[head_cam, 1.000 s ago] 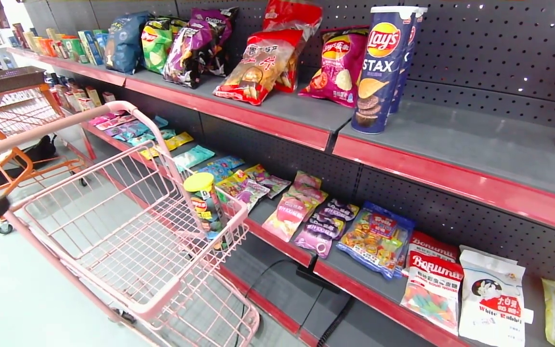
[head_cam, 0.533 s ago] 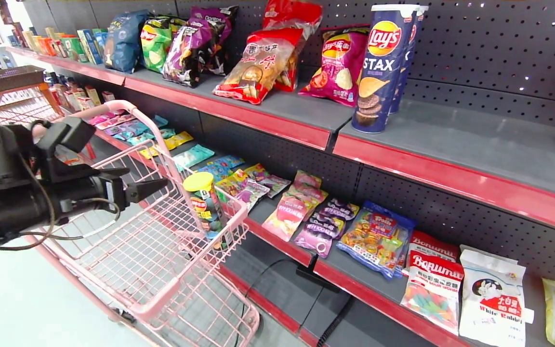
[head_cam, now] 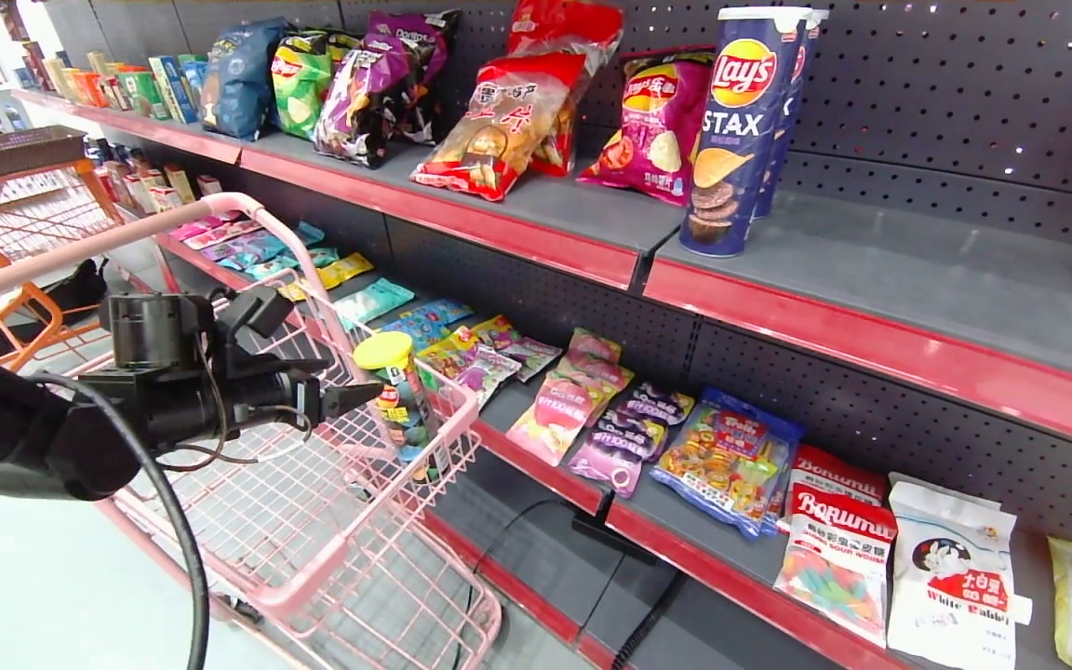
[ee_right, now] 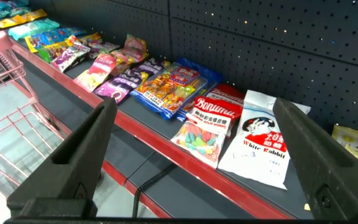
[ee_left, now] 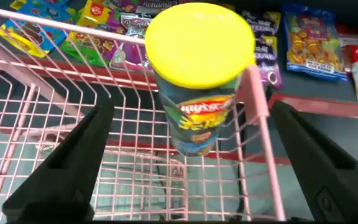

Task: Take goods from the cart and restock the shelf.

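A chip canister (head_cam: 398, 400) with a yellow lid stands upright in the far corner of the pink cart (head_cam: 247, 568). My left gripper (head_cam: 355, 381) hovers inside the cart, level with the canister's upper part and just short of it. In the left wrist view the canister (ee_left: 197, 81) stands ahead between the spread fingers (ee_left: 73, 162), so the left gripper (ee_left: 191, 112) is open and empty. My right gripper (ee_right: 194, 109) is open and holds nothing; it faces the lower shelf's candy bags (ee_right: 169, 87). Two tall blue canisters (head_cam: 736, 130) stand on the upper shelf (head_cam: 917, 270).
Chip bags (head_cam: 499, 121) line the upper shelf left of the blue canisters, with bare grey shelf to their right. Sweets packets (head_cam: 722, 461) cover the lower shelf (head_cam: 685, 549). An orange cart (head_cam: 24, 214) stands at the far left. A black cable (head_cam: 517, 540) runs over the dark bottom shelf.
The left arm has come in from the left and moved forward into the cart, up to the yellow-lidded canister. The canister and cart have stayed put.
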`<state>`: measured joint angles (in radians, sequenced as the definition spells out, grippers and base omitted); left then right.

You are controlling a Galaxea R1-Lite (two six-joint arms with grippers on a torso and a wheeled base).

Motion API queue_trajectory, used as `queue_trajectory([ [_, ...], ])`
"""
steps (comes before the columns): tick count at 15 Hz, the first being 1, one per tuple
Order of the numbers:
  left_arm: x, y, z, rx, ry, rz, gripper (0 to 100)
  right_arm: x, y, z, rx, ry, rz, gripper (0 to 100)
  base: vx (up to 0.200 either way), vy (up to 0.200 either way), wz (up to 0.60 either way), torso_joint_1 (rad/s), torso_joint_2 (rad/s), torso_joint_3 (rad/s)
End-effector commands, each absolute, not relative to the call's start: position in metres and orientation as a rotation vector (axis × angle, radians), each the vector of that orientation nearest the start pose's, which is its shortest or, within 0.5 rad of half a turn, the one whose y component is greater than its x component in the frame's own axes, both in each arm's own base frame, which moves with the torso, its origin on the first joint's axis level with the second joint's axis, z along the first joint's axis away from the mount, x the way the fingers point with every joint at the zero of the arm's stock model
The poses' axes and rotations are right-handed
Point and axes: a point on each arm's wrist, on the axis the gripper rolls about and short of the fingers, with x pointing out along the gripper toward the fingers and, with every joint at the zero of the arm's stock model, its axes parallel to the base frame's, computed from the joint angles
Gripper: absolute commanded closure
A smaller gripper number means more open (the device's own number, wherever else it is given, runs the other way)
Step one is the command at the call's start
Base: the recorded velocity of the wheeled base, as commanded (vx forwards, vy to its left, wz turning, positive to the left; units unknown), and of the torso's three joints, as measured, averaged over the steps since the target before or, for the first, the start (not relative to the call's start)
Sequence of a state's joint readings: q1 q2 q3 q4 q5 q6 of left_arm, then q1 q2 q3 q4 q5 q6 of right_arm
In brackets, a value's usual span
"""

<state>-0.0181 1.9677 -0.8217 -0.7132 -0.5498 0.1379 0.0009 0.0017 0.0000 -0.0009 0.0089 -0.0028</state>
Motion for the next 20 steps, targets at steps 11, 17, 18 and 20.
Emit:
queue_trajectory([
  [11,0.387,-0.047,0.065,0.040,0.390,-0.660,0,-0.023,0.000,0.076,-0.005,0.000,0.011,0,0.000,0.000,0.00,0.000,0.00,0.000],
  [17,0.384,-0.044,0.065,0.044,0.386,-0.647,100,-0.023,0.000,0.076,-0.005,0.002,0.011,0,0.000,0.000,0.00,0.000,0.00,0.000],
  [18,0.380,-0.044,0.068,0.044,0.381,-0.645,100,-0.023,0.000,0.076,-0.005,0.000,0.011,0,0.000,0.000,0.00,0.000,0.00,0.000],
  [20,0.363,-0.037,0.081,0.039,0.362,-0.629,100,-0.023,0.000,0.076,-0.005,0.000,0.011,0,0.000,0.000,0.00,0.000,0.00,0.000],
])
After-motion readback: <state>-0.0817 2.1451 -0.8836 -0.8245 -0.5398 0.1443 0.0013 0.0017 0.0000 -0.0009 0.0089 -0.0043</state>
